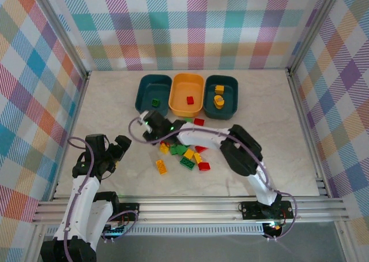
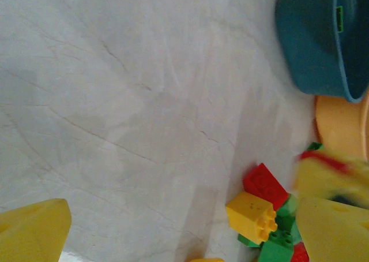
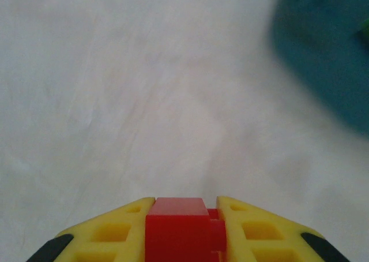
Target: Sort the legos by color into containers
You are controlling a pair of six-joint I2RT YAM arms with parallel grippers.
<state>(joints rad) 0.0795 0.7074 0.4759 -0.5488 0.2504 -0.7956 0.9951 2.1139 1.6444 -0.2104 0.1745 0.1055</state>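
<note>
Bearing surface: pale marbled table (image 1: 109, 100), with checked walls (image 1: 202, 25) around it.
Containers: three in a row at 12 o'clock. The left teal tub (image 1: 145, 92) holds a green brick (image 1: 155, 102), the orange tub (image 1: 187, 84) a red piece (image 1: 190, 100), and the right teal tub (image 1: 232, 92) yellow pieces (image 1: 219, 96).
Right gripper (image 3: 183, 207): at 6 o'clock of the left teal tub, clamped on a red brick (image 3: 177, 230); its arm crosses the pile's far edge.
Left gripper (image 1: 110, 148): at 8 o'clock, jaws wide, holding nothing.
Loose legos (image 1: 185, 156): mixed pile at table centre.
</note>
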